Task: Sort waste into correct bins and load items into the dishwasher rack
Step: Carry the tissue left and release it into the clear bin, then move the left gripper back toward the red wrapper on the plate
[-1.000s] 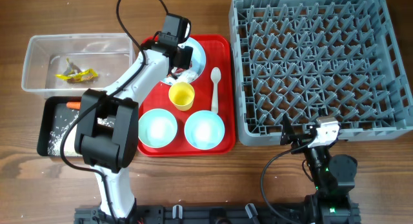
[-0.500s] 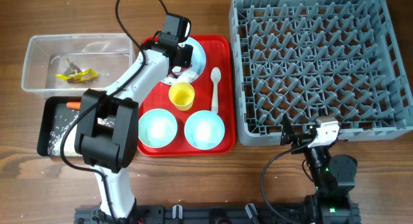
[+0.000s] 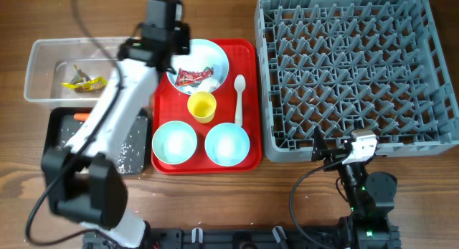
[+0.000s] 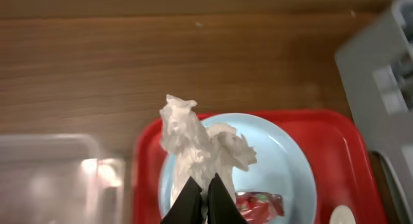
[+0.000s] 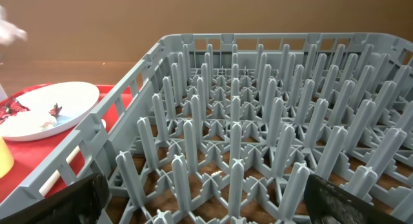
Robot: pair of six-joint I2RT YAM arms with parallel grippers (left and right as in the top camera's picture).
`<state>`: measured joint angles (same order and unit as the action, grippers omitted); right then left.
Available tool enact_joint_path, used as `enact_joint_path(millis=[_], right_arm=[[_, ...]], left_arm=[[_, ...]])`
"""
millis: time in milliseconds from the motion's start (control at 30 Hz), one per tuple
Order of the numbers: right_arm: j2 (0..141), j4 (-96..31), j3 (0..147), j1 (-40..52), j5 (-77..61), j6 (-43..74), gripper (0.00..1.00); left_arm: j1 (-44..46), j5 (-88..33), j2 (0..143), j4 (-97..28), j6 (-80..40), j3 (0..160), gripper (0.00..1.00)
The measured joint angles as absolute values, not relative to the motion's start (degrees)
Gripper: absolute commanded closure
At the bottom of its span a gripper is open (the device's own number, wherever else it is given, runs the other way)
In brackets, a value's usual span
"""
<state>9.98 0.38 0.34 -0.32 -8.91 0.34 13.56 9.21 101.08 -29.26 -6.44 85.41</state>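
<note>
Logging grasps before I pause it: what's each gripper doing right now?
Left gripper: closed on the white tissue.
Right gripper: open, holding nothing.

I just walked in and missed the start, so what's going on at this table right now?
The left gripper is shut on a white tissue, holding it above the pale blue plate on the red tray. A red-white wrapper lies on that plate. The right gripper is open by the dishwasher rack, holding nothing. The bowls, yellow cup and spoon sit on the tray, unloaded.
</note>
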Motion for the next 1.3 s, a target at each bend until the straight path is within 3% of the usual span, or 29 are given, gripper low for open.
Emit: enact_joint_path(millis=[233, 433, 533, 567, 600, 700, 867, 1033, 1133, 1300], right_arm=[[9.98, 0.4, 0.36, -0.32, -8.91, 0.32, 0.0], [9.98, 0.4, 0.36, -0.32, -8.88, 0.34, 0.0], [9.98, 0.4, 0.36, -0.32, -8.91, 0.32, 0.0], [9.98, 0.4, 0.36, -0.32, -8.88, 0.32, 0.0], [9.98, 0.38, 0.34, -0.32, -8.91, 0.32, 0.0], [9.98, 0.4, 0.36, -0.32, -8.91, 0.32, 0.0], [9.98, 0.4, 0.36, -0.32, -8.91, 0.32, 0.0], [9.98, 0.4, 0.34, -0.32, -8.91, 0.32, 0.0], [9.98, 0.4, 0.36, -0.32, -8.91, 0.32, 0.0], [9.98, 0.4, 0.36, -0.32, -8.91, 0.32, 0.0]], left_arm=[[-0.62, 9.82, 97.58, -38.74, -18.57, 85.52, 0.96], [-7.51, 9.56, 101.01, -41.76, -22.85, 85.58, 0.93], [-8.01, 9.23, 106.02, -41.95, -23.59, 85.58, 0.79], [-8.01, 9.15, 107.31, -41.78, -23.51, 85.58, 0.62], [-8.05, 9.1, 108.42, -41.58, -23.83, 85.58, 0.31], [-8.14, 8.93, 108.86, -41.21, -23.7, 85.58, 0.16], [-8.38, 8.93, 107.61, -40.71, -24.12, 85.58, 0.18], [-8.38, 8.21, 99.11, -39.86, -24.21, 85.58, 0.32], [-7.86, 7.03, 94.76, -40.07, -24.32, 85.58, 0.34], [-2.07, 3.11, 92.88, -42.04, -24.08, 85.58, 0.39]])
